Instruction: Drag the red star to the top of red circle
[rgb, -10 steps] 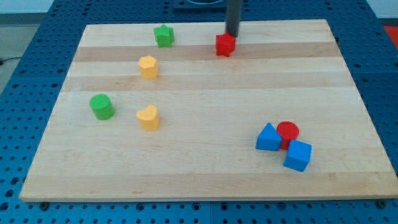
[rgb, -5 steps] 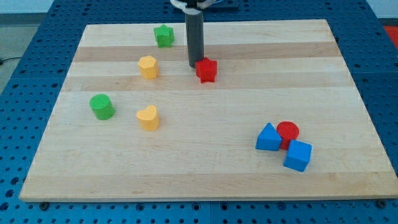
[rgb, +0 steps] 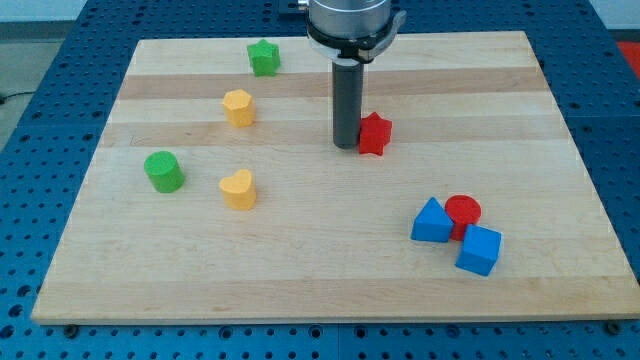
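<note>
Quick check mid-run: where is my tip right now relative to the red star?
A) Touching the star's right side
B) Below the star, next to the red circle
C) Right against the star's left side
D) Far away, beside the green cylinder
C: my tip sits right against the left side of the red star, well up and to the view's left of the red circle.

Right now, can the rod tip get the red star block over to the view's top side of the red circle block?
Probably yes. My tip sits against the red star on its view's left. The bare board lies between it and the red circle, whose top side is free; the blue triangular block and blue cube flank it lower down.
</note>
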